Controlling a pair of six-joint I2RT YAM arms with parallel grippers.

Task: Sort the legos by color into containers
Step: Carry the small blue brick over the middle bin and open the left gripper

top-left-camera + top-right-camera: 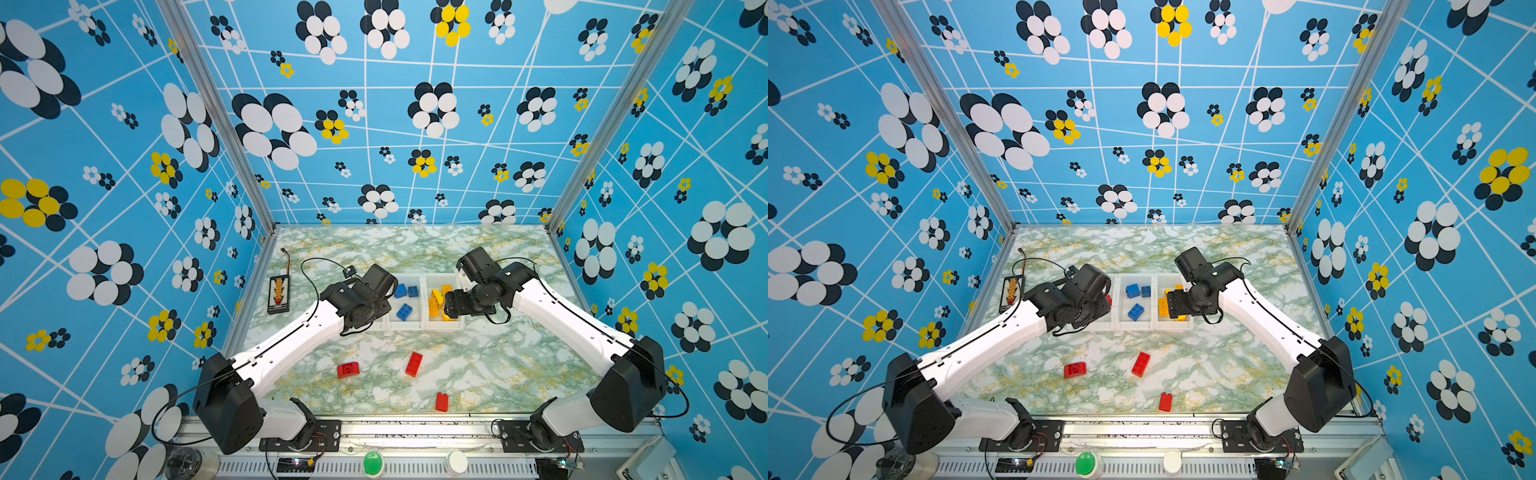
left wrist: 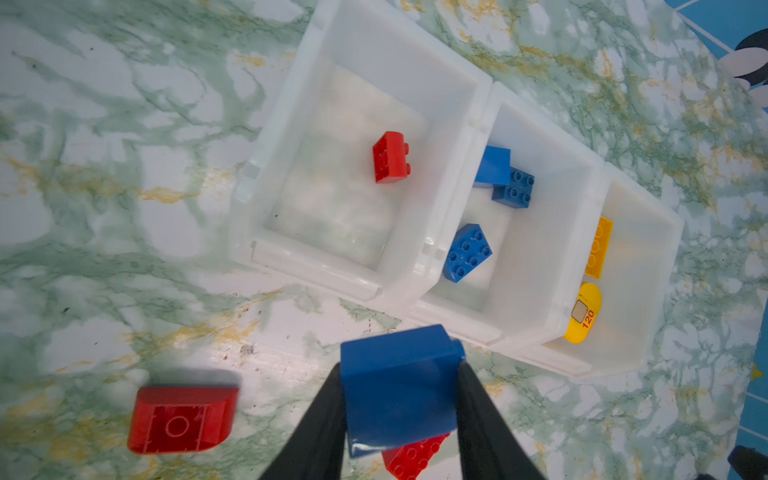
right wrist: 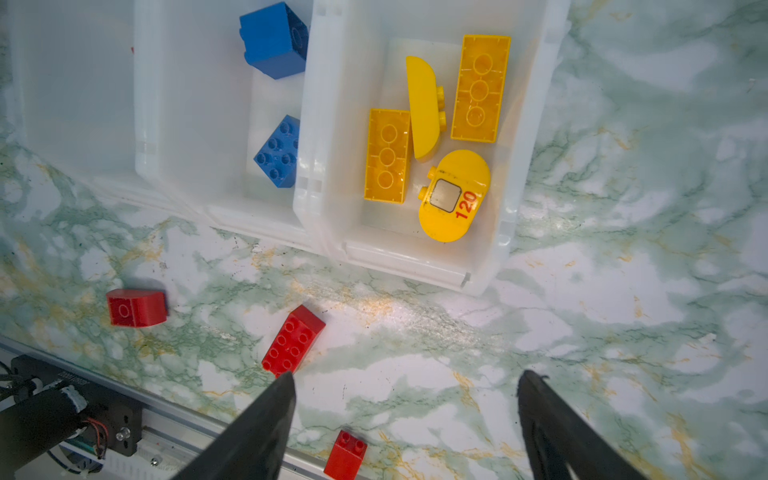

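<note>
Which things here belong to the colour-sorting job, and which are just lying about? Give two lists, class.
Belong to the job:
- blue brick, gripped in the left fingers
- rounded red brick, long red brick and small red brick, all loose
- containers and the sorted bricks inside

Just lying about:
- wired black-framed board
- green button

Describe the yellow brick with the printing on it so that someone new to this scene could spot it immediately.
On the marble table, find the row of three white containers; take the right-end one in both top views, holding only yellow legos. The printed brick lies nearest that container's robot-side wall: rounded, and alone in bearing a grey square and red 120.
</note>
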